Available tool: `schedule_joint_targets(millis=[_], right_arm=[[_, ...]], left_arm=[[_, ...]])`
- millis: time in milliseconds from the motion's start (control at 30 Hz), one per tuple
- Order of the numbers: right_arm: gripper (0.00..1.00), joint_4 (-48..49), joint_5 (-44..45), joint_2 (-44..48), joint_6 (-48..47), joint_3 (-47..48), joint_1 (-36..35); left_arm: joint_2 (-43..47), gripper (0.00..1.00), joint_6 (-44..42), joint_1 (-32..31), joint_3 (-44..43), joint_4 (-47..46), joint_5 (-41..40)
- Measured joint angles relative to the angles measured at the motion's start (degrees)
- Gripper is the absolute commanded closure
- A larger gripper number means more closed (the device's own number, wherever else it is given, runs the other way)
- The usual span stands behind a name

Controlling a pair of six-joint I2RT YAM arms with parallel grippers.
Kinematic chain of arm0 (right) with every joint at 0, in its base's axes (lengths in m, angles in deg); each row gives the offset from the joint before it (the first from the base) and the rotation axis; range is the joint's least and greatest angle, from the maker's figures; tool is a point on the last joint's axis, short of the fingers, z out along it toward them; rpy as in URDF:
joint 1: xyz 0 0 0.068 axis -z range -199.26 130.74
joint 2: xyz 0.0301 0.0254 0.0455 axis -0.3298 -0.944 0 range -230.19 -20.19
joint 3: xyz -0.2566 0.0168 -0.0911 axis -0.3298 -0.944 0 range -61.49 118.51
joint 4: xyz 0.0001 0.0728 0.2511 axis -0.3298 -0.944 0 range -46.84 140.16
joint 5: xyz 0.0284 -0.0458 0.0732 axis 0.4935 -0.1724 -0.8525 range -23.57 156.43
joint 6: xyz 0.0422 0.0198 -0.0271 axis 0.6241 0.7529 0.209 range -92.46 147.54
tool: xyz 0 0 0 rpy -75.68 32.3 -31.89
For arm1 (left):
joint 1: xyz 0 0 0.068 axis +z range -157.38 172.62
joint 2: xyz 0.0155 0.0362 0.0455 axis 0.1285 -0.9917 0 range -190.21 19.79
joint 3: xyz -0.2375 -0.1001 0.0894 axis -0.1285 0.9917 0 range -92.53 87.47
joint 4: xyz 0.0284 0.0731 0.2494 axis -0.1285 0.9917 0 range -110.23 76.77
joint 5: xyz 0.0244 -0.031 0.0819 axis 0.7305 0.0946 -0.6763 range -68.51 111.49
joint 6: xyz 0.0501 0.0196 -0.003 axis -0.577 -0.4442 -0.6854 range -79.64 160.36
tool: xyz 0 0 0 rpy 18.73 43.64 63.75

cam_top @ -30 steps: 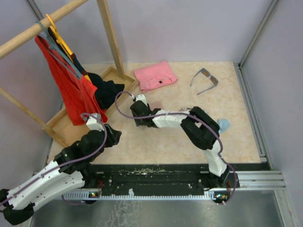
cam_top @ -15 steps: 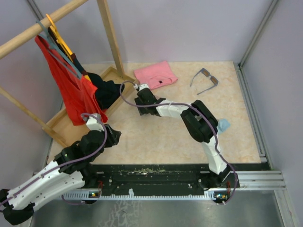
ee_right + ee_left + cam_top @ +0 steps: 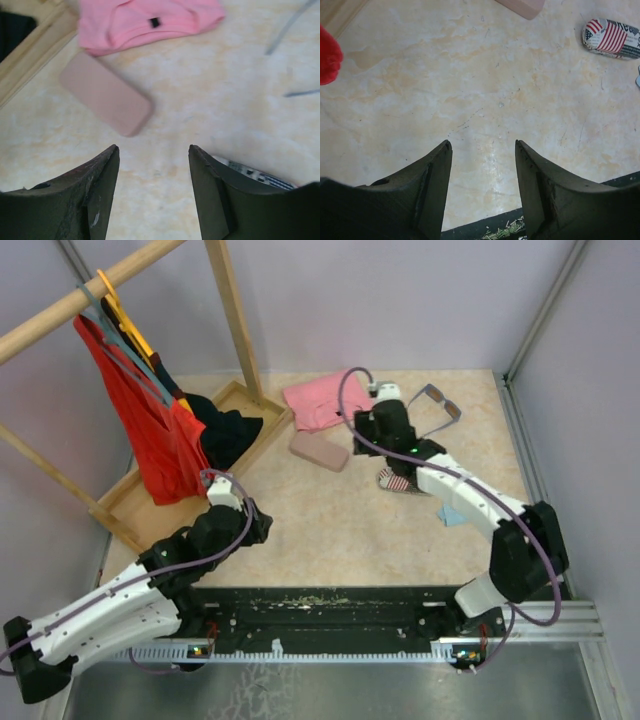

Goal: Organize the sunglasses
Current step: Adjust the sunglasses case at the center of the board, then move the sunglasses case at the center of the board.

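Sunglasses (image 3: 445,406) lie outside pink case (image 3: 318,450) and flag case (image 3: 400,481).

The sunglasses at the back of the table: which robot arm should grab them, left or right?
Right, probably. Its end effector hangs open close to the sunglasses. The left end effector is open too, but it sits far off near the table's front edge.

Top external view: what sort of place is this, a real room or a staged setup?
Likely a staged lab cell, not a home: walls on aluminium framing, a marbled tabletop with a wooden clothes rack, and sunglasses and a pink case laid out as props.
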Motion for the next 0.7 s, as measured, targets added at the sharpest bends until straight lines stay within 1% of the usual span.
schedule_joint_targets(millis=[67, 133, 300, 467, 567, 700], right_arm=[[0.41, -1.3, 1.3, 3.9, 0.2, -1.6, 4.5], [0.42, -4.0, 1.6, 5.5, 0.4, -2.3, 8.5], [0.44, -9.6, 1.2, 4.5, 0.0, -2.7, 17.0], [0.44, -12.6, 0.7, -2.6, -1.1, -1.7, 21.0], [0.44, -14.2, 0.7, -9.0, -1.7, 0.5, 22.1], [0.44, -15.7, 1.1, -14.1, -2.1, 1.8, 23.0]], left_arm=[[-2.1, 0.39, -0.8, 0.0, 0.1, -1.7, 1.5], [-3.5, 0.39, -1.6, 0.0, 0.4, -3.3, 3.1], [-8.2, 0.39, -2.9, 0.0, 0.6, -7.3, 6.9], [-12.0, 0.39, -2.8, 0.0, 0.7, -8.2, 9.9], [-12.1, 0.39, -2.8, 0.0, 0.7, -8.2, 10.9], [-10.9, 0.38, -2.8, 0.0, 1.3, -8.1, 11.3]])
